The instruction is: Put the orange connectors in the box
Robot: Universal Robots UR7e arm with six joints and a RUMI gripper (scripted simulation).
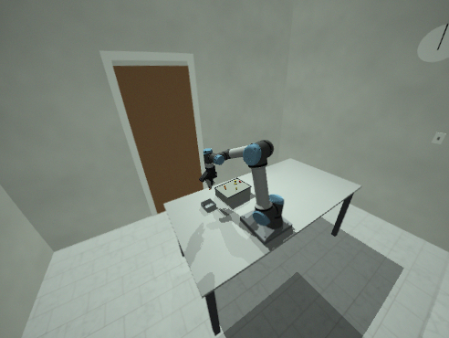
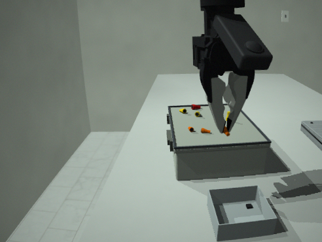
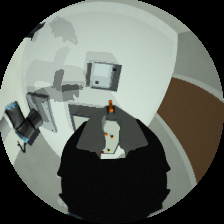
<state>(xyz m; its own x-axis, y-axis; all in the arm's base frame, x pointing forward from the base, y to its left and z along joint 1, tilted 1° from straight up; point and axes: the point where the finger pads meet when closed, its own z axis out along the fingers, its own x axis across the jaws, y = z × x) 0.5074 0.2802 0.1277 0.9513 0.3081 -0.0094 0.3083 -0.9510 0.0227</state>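
Observation:
My gripper (image 2: 226,130) is shut on an orange wire connector (image 2: 226,132), which also shows at the fingertips in the wrist view (image 3: 110,104). In the top view the gripper (image 1: 209,182) hangs well above the table, left of the tool case (image 1: 234,189). The steel junction box (image 2: 243,210) is an open grey tray in front of the case, with a small dark piece on its floor; it also shows in the top view (image 1: 208,205) and in the wrist view (image 3: 103,75). Two orange connectors (image 2: 191,129) (image 2: 205,131) lie on the case's lid (image 2: 217,125).
Yellow connectors (image 2: 183,110) (image 2: 197,114) and a red one (image 2: 196,106) lie at the lid's far side. The arm's base (image 1: 266,221) stands right of the case; its plate's corner (image 2: 312,129) shows at the right. The table's left edge is near the junction box.

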